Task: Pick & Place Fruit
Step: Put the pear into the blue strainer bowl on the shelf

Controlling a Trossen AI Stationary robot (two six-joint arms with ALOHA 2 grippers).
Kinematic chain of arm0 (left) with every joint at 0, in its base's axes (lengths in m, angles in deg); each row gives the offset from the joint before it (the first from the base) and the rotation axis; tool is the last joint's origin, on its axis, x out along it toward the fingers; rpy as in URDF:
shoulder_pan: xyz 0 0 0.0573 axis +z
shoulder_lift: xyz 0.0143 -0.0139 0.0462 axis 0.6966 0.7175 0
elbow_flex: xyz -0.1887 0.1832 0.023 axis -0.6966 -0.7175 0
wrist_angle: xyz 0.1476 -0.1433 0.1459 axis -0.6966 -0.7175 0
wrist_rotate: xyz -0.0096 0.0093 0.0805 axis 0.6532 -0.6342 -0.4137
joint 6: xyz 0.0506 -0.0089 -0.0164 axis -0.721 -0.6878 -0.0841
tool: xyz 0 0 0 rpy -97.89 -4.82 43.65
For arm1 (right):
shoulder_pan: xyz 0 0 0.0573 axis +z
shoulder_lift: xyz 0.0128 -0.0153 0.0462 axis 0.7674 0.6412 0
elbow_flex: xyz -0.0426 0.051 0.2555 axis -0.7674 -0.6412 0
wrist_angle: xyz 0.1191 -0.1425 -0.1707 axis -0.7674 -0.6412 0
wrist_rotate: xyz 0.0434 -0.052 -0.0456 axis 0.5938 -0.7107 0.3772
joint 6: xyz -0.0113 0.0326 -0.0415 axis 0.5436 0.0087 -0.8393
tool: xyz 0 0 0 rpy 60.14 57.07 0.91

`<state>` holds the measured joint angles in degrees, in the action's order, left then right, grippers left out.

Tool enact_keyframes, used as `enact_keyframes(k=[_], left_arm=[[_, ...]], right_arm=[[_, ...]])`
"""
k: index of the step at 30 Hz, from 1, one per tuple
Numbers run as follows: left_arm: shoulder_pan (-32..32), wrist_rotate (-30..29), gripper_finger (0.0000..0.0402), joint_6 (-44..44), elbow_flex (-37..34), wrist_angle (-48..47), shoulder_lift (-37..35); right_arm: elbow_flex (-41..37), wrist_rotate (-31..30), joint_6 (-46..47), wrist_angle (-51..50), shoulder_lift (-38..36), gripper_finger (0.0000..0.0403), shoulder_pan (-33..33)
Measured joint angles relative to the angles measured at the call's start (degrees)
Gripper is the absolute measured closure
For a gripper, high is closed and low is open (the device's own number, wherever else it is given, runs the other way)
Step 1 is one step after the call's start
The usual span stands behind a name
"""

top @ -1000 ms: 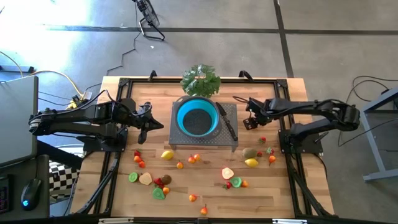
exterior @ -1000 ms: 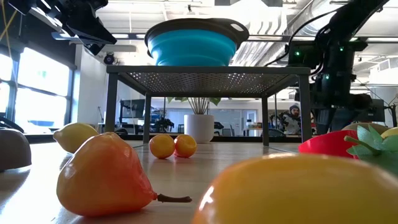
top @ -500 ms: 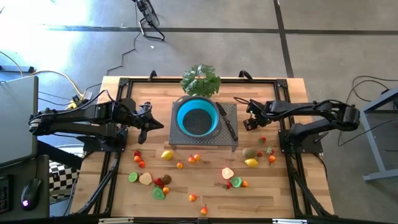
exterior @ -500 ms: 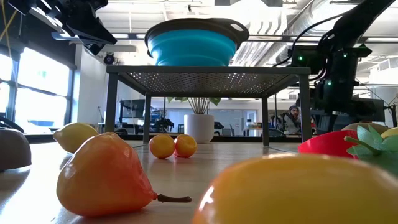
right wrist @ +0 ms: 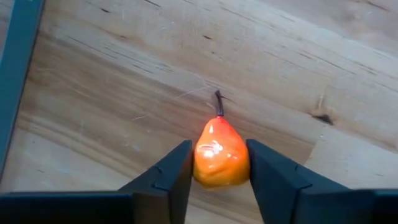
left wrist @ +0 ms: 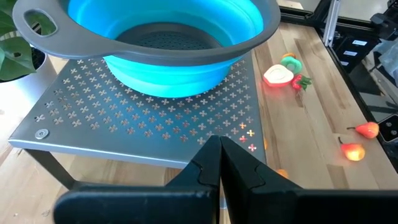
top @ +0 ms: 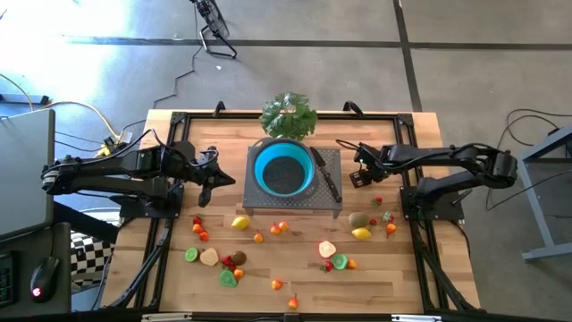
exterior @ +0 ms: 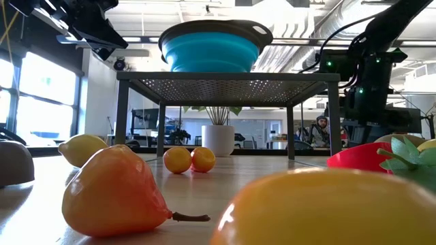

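Several small toy fruits lie scattered on the wooden table's near half, among them a lemon (top: 239, 223) and a large-looking pear (exterior: 116, 190) close to the low camera. A blue bowl (top: 283, 167) sits on a perforated metal stand (top: 326, 199). My right gripper (top: 359, 176) points down just right of the stand, shut on a small orange-red pear (right wrist: 220, 154). The gripper hides that pear in the high view. My left gripper (left wrist: 219, 149) is shut and hangs in the air left of the stand, holding nothing. My right gripper pinches the small pear's wide body (right wrist: 200, 163) between its two fingers, one on each side. The fingers come from above, pointing down. The stem (right wrist: 218, 103) points out past the fingertips along the wood. Whether the pear is clear of the table I cannot tell.
A black-handled knife (top: 327, 176) lies on the stand beside the bowl. A leafy green bunch (top: 288, 114) stands at the far edge. More fruit (top: 361, 233) lies near the right arm's base. A black frame (top: 420, 250) runs around the tabletop.
In the low view my right arm has shifted a little above the same spot beside the stand. The fruits on the table have kept their places.
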<state>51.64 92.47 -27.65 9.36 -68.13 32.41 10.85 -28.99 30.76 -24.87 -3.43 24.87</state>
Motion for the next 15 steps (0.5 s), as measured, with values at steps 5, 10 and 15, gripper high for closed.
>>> enact_keyframes(k=[5, 10, 15], left_arm=[[0.0, 0.0, 0.0402, 0.0, 0.0, 0.0, 0.0], [0.0, 0.0, 0.0402, 0.0, 0.0, 0.0, 0.0], [0.0, 0.1, 0.0402, 0.0, 0.0, 0.0, 0.0]], right_arm=[[0.0, -0.2, 0.0, 0.0, 0.0, 0.0286, 0.0], [0.0, -0.3, -0.6, -0.1, -0.2, 0.0279, 0.0], [0.0, -0.4, -1.1, -0.1, -2.6, 0.0286, 0.0]])
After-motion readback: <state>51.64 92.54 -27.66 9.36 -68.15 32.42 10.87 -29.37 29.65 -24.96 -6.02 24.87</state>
